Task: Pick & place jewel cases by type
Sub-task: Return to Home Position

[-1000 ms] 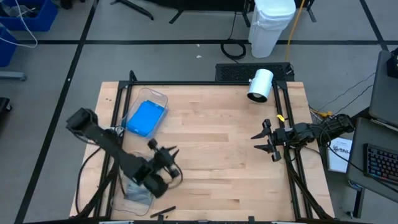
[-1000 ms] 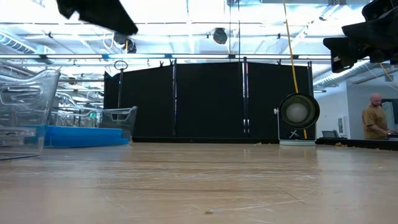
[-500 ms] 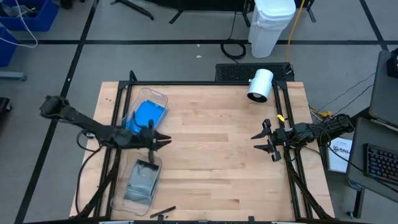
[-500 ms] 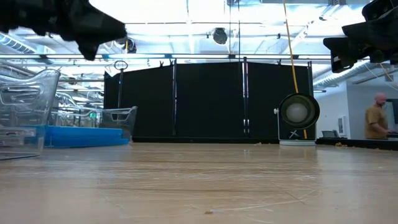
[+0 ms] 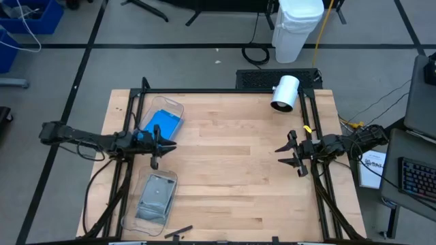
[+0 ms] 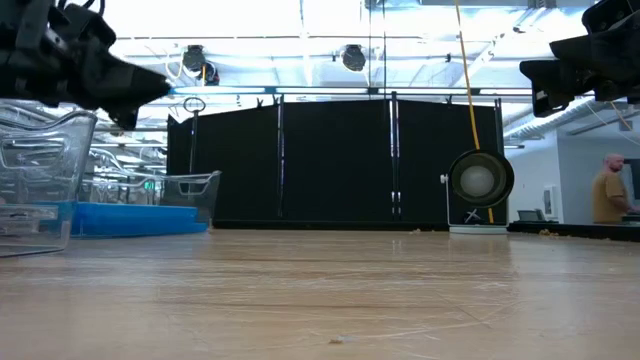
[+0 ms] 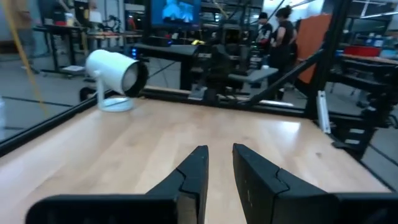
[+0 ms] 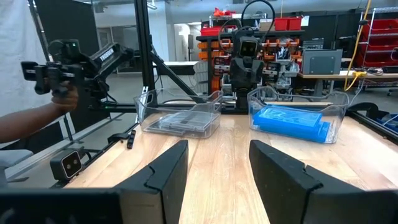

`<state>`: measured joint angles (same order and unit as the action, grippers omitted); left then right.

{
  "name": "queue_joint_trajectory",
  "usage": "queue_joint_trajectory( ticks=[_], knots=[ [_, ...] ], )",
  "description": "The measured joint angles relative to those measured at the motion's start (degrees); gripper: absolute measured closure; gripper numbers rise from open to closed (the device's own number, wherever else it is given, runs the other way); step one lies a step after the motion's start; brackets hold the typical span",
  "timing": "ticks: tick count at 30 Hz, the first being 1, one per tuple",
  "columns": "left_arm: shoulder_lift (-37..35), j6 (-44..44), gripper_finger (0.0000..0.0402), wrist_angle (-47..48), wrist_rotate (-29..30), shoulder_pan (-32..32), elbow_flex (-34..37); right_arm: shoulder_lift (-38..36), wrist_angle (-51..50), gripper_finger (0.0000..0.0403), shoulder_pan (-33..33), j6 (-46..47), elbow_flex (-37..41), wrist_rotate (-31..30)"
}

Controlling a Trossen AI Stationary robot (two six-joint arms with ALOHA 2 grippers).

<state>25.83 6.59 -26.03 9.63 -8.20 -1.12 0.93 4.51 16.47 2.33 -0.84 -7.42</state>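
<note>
Jewel cases lie at left edge of desk: far bin holds blue stack, near bin grey ones. Low view shows only the blue, edge-on. Left end effector hangs btw bins, fingers narrowly apart per wrist view; right end effector at right edge, wide apart.

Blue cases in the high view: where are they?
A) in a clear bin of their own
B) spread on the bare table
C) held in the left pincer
A: the blue cases lie in one clear bin, the grey cases in the other bin.
</note>
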Motion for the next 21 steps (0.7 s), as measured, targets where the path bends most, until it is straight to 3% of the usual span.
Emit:
queue_joint_trajectory(
  ticks=[4,11,21],
  knots=[
    [-7.41,-0.42,0.0323,9.36,2.68,1.35,0.44,0.00,0.00,0.0238,0.02,0.00,0.00,0.00],
    [-15.47,-0.91,0.0323,20.79,2.43,1.57,0.17,0.00,0.01,0.0238,0.01,0.00,0.00,0.01],
    [-20.44,-4.77,0.0323,24.28,1.95,2.17,0.06,0.00,-0.01,0.0238,0.00,0.00,0.00,0.00]
  ],
)
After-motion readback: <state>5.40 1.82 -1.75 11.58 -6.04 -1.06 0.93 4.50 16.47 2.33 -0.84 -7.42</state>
